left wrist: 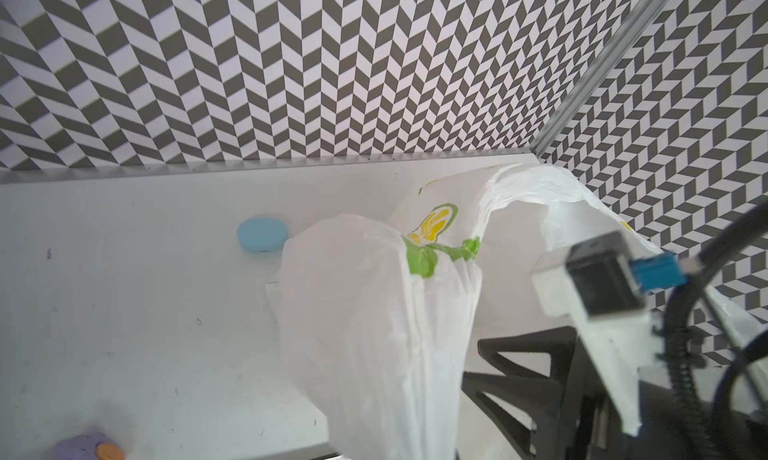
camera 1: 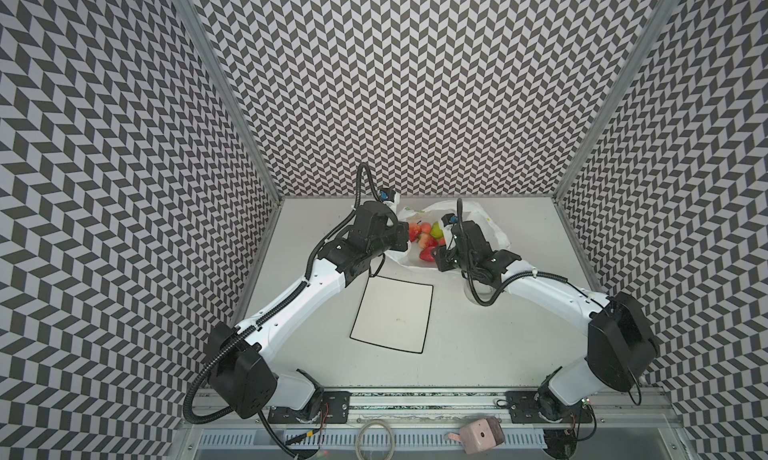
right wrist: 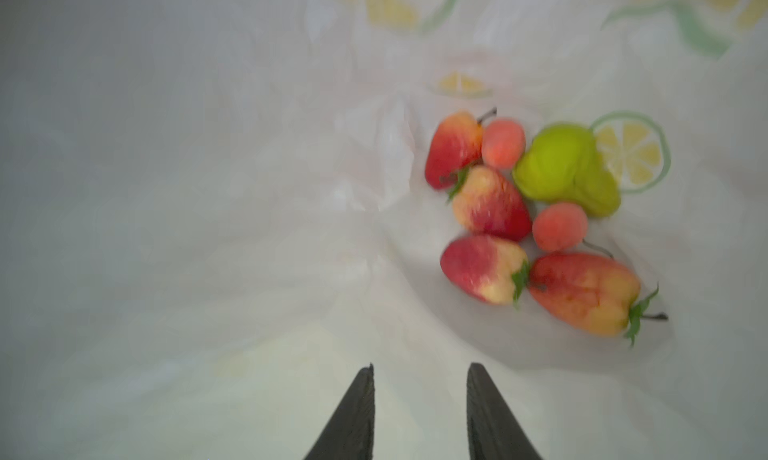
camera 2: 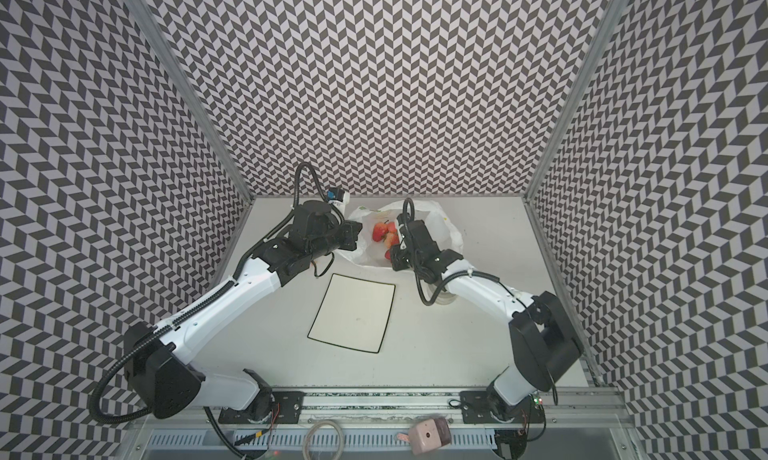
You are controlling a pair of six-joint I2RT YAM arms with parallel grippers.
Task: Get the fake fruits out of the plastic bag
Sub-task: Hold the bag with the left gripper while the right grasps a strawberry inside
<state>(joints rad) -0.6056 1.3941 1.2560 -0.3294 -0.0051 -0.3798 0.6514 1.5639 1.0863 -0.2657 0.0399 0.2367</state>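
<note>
Fruits (right wrist: 490, 204) lie clustered inside plastic bag (left wrist: 374, 312), ahead of my right tool (right wrist: 419, 368) and off to one side; it's narrowly parted, empty. My left tool (camera 1: 401, 238) is clamped on the bag's bunched edge.

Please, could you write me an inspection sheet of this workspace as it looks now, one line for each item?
Surface: pale grey table, a few small marks.
Job's things: seven toy fruits lie inside the plastic bag; none seen outside.
Clutter: white black-edged pad; blue blob; purple toy; clear tape roll under the right arm.
Hands: left hand shut on the bag's gathered edge; right hand open, empty, inside the bag.
Cables: black hoses along both arms; thin loose wire hangs by the left wrist.
Surroundings: zigzag-patterned walls on three sides; pink box and coiled ring below the front rail.
</note>
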